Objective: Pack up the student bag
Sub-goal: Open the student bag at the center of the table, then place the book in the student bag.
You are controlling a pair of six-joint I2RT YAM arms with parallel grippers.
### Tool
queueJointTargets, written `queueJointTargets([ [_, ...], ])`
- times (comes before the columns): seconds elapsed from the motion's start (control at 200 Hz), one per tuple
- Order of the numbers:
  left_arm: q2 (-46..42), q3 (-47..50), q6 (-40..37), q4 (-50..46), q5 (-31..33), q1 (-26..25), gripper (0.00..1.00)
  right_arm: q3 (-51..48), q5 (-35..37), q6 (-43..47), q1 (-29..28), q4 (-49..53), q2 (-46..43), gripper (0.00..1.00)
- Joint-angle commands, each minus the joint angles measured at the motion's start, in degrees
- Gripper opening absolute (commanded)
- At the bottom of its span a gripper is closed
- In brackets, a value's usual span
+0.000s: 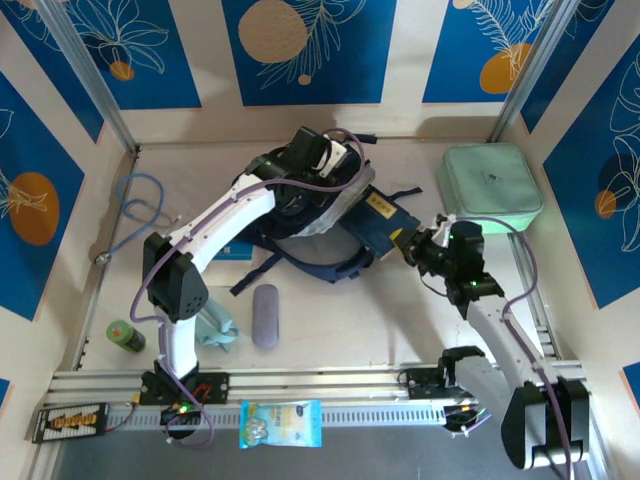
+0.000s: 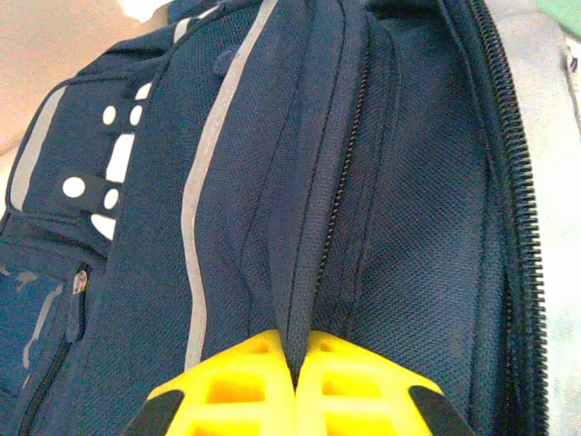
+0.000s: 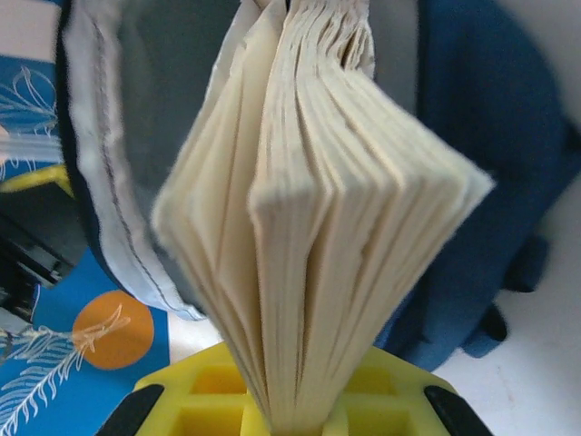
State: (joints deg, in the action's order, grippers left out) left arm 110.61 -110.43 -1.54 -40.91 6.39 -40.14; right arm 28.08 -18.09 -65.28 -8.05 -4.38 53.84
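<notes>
Pinched student bag (image 2: 399, 227) fabric in left gripper (image 2: 295, 368), clamped book (image 3: 336, 227) in right gripper (image 3: 292, 413); risked fanned pages snagging on zipper (image 2: 513, 182).

Robot lab cell: aluminium frame posts (image 1: 88, 78), blue printed wall panels (image 1: 350, 60).

Mint case (image 1: 490, 180), green bottle (image 1: 125, 335), blue cable (image 1: 140, 205)

White-shelled arms (image 1: 235, 212) with black joints, looping purple cables (image 1: 536, 270) and yellow, black-cornered jaws
</notes>
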Motion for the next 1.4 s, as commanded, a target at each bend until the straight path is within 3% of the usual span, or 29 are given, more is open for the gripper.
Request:
queueJointTargets([
  [0.0,-4.1,-3.6,1.2,7.0,-4.5,-0.3,0.00,2.8,1.1,-2.0,-4.2,-10.2,4.8,0.03],
  [0.145,-4.3,-3.3,1.2,6.9,-5.0,-0.4,0.00,7.5,2.1,-3.6,-7.7,-16.7,15.2,0.03],
  [0.35,-4.8,-3.0,0.8,6.6,-4.6,-0.4,0.00,12.8,11.2,-8.6,-11.2,-24.9,29.0,0.03],
  [0.475,-4.6,-3.3,1.0,6.8,-4.5,-0.3,0.00,19.7,15.3,-10.0,-13.1,-20.8,38.3,0.03],
  [0.665,-5.0,-3.2,2.6,7.5,-6.7,-0.4,0.00,23.8,18.0,-11.7,-14.5,-24.4,47.7,0.03],
  [0.98,-5.1,-3.0,3.2,8.4,-8.5,-0.3,0.00,29.5,15.8,-15.6,-15.9,-30.1,58.2,0.06],
  [1.19,-4.8,-2.9,3.1,8.2,-8.8,-0.4,0.00,35.0,13.7,-15.2,-16.0,-26.7,62.2,0.09],
  [1.29,-4.7,-2.9,3.1,8.2,-8.8,-0.3,0.00,35.8,12.3,-15.5,-15.6,-26.4,63.1,0.15],
  [1.395,-4.7,-2.9,3.0,7.9,-8.5,-0.4,0.00,34.8,12.7,-15.7,-15.1,-25.5,61.8,0.34],
])
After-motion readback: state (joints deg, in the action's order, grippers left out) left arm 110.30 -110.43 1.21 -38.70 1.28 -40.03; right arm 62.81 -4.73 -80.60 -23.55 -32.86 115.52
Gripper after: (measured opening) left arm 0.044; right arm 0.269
